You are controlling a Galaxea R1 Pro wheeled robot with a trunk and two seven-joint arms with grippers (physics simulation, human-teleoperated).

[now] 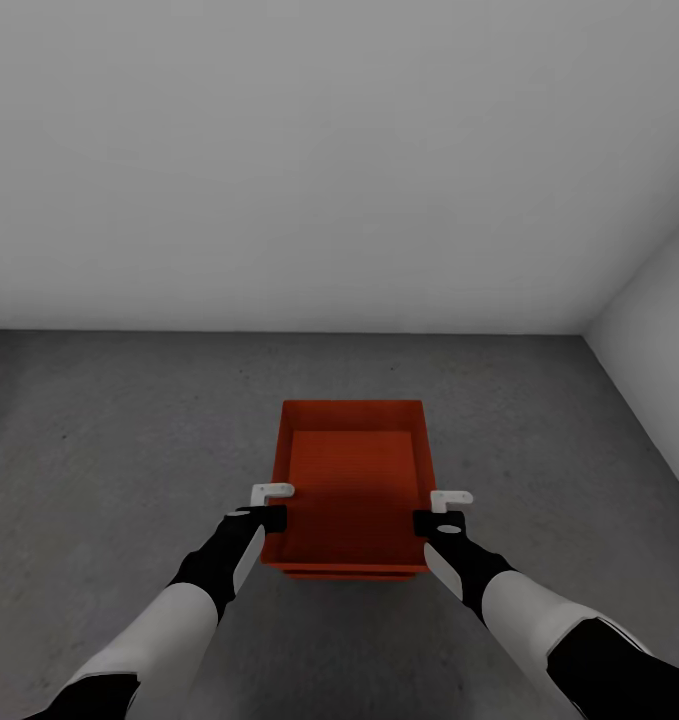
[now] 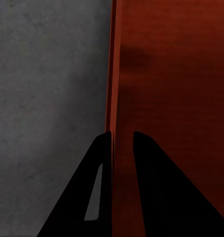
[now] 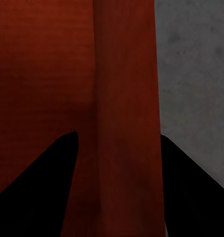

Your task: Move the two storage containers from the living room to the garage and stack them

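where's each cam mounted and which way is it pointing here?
Head: on the head, looking forward and down at the upper container, floor, wall; both forearms, left gripper, right gripper.
Left wrist: along its fingers straddling a container wall.
Right wrist: along its fingers, which stand wider around the opposite wall.
Shared: container, concrete floor.

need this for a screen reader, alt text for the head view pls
Two black grippers, left and right, grip the side walls of an orange-red open-topped container over a grey concrete floor, facing a plain white wall.
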